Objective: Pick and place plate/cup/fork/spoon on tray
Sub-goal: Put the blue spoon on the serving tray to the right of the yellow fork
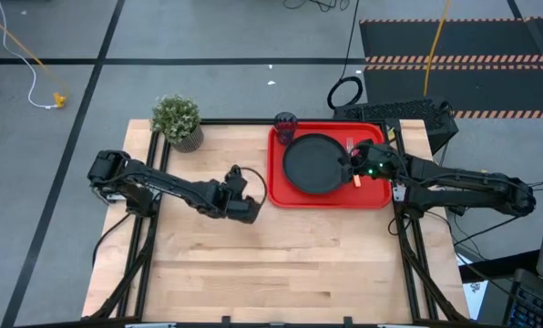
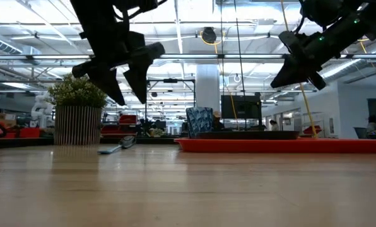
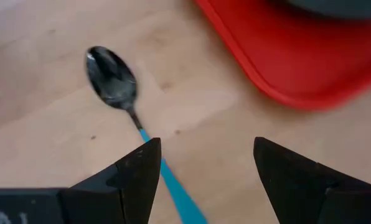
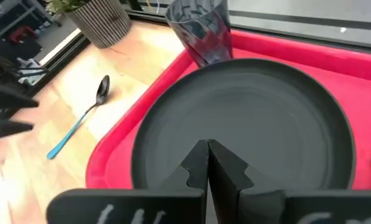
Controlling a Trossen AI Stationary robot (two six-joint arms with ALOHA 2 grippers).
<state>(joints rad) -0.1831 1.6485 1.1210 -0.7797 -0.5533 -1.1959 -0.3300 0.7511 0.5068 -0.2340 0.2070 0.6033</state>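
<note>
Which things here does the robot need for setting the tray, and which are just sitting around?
Needed: red plastic tray, round black plate, dark tinted cup, blue-handled spoon, orange-handled fork.

Just sitting around: potted green plant, black keyboard.

Matte black plate (image 4: 248, 118), glossy red plastic tray (image 4: 120, 146), pale wood table (image 1: 281, 264).
</note>
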